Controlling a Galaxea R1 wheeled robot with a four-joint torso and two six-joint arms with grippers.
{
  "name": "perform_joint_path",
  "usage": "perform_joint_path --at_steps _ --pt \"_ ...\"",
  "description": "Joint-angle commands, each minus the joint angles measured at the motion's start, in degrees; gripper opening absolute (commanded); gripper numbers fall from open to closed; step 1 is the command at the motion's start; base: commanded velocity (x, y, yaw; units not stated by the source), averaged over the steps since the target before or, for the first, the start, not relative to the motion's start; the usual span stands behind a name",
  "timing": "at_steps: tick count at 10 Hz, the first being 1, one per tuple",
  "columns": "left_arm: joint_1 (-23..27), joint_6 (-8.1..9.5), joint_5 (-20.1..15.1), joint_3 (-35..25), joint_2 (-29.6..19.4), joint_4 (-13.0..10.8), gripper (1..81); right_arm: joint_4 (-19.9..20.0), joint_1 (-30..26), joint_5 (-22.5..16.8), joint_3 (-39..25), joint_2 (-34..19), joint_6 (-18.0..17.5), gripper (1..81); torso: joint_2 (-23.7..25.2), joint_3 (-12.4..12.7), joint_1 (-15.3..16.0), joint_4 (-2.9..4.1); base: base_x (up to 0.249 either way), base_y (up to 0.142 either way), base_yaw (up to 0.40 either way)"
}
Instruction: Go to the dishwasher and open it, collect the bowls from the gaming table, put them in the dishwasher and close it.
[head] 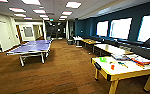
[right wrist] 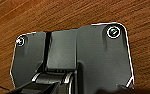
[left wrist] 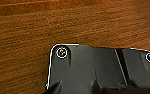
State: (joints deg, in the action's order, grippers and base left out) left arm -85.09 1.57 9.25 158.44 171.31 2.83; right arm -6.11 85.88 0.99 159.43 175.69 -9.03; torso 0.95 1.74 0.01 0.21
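- Robot stands in an open room on brown wood-look floor (head: pixel 66 72); gaming table (head: pixel 116 75) sits ahead and to the right, close by.
- Its top is white with yellow edging; the long axis runs away to the right across the head view, near corner toward the robot.
- One lime-green bowl (head: pixel 103 59) on the top, near the end closest to the robot. Count: one bowl seen clearly; other small items (an orange piece, coloured flat things) lie further along, too blurred to name.
- Dishwasher: nowhere among what's visible.
- Both wrist views look down at floor past the robot's own dark plate; jaw state for left and right: cannot tell.
- Judgement: with the table off to the right, the right arm is likely the nearer one for the bowl.
- Also present: one blue ping-pong table (head: pixel 33 47) left of centre, a row of wooden tables (head: pixel 108 48) along the window wall.
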Motion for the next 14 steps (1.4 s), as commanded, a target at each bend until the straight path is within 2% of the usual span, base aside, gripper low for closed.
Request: perform_joint_path --at_steps 1,7,14 --pt "3.8 0.09 -2.0 0.3 -0.4 -0.1 81.1 0.0 -3.5 -2.7 0.0 0.1 0.0 81.1 0.0 0.0 0.0 0.00 0.209 0.000 0.000" --pt "3.8 0.01 -2.0 0.3 -0.3 -0.1 81.1 -0.1 -3.7 -2.7 0.0 0.1 0.0 81.1 0.0 0.0 0.0 0.00 0.191 0.000 0.000" --pt "3.8 0.10 -2.5 0.3 -0.4 -0.1 81.1 0.0 -3.5 -2.7 0.0 0.1 0.0 81.1 0.0 0.0 0.0 0.00 0.013 0.000 0.000"
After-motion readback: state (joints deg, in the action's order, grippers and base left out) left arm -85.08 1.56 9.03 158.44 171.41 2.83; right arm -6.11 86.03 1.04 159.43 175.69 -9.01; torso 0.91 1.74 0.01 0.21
